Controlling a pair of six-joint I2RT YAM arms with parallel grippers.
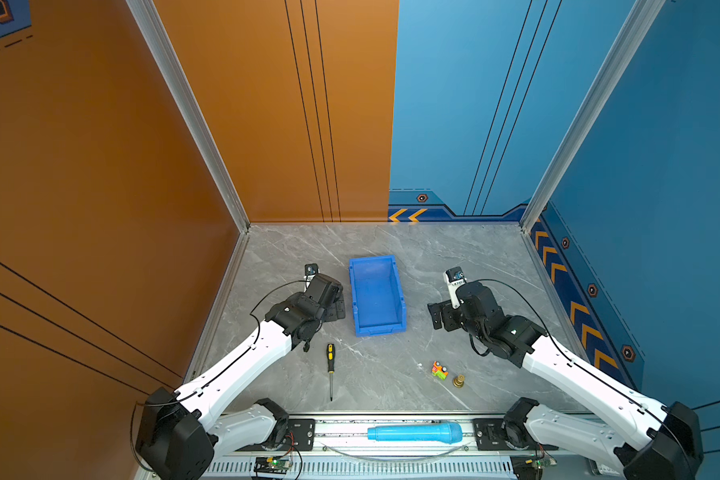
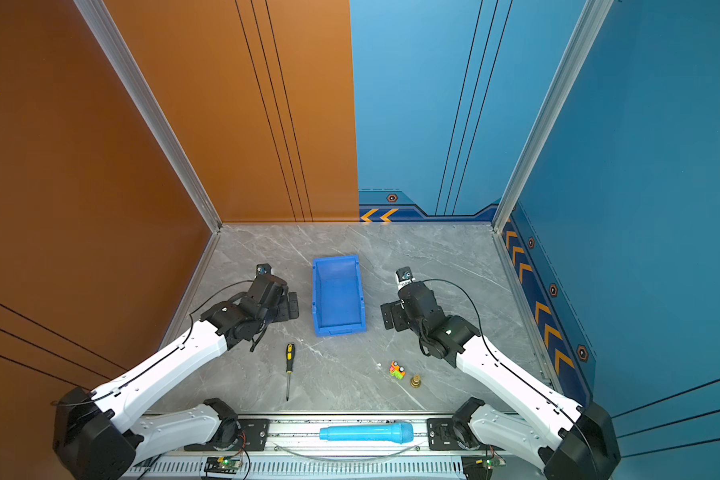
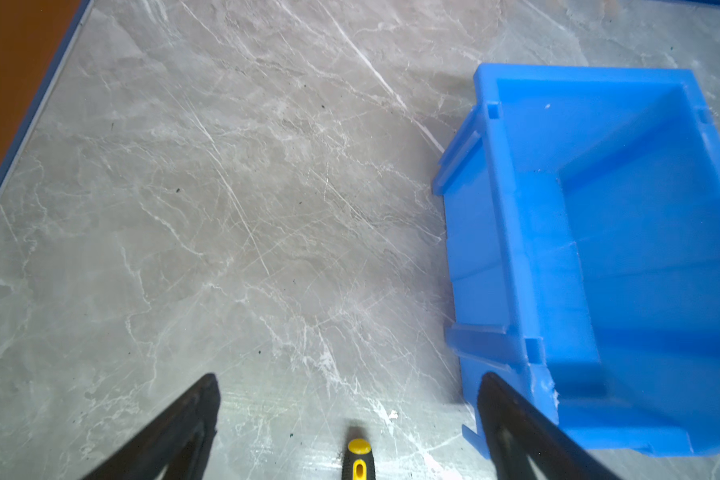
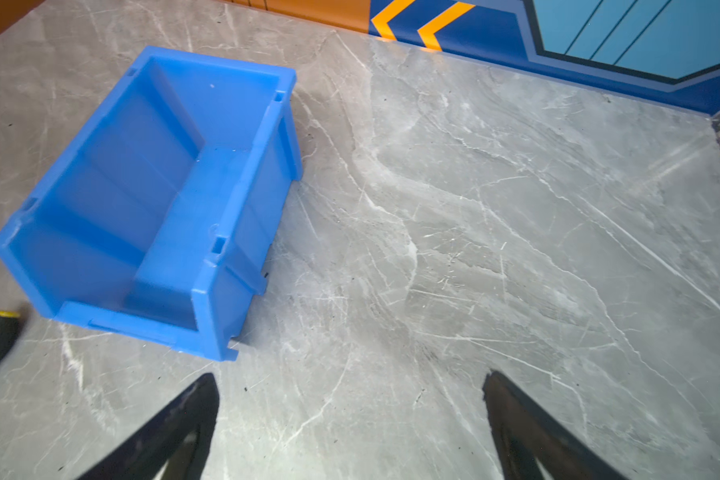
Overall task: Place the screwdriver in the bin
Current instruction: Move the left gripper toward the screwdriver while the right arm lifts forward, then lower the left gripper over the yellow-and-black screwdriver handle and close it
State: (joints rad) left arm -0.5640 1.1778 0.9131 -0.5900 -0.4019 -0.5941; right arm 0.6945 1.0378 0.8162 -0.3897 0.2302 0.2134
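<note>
1. Worktop [image 1: 391,245] of grey marbled surface is bounded by an orange wall [image 1: 100,187] on the left, a blue wall [image 1: 661,187] on the right, and a metal rail along the near edge, on which a cyan cylinder [image 1: 414,432] is laid.
2. The bin [image 1: 353,291] is set upright near the middle in both top views, its long sides running front to back and its lower lipped edge turned toward the near rail; its floor is seen bare.
3. The screwdriver [image 1: 330,370] is laid flat on the worktop, near-left of the bin and apart from it, handle toward the bin and shaft toward the rail.
4. Open surface is left behind the bin and on both its sides. A small orange-and-green toy [image 1: 439,370] and a brass piece [image 1: 459,381] are found just beside each other at the near right, well apart from the screwdriver.
5. The left fingers [image 3: 175,432] are held just left of the bin and are spread wide with nothing gripped. In the left wrist view the yellow handle cap is seen between them, untouched; contact with the bin's corner cannot be told.
6. The right fingers [image 4: 171,432] are held right of the bin, clear of it, spread wide over bare worktop, with nothing gripped.
</note>
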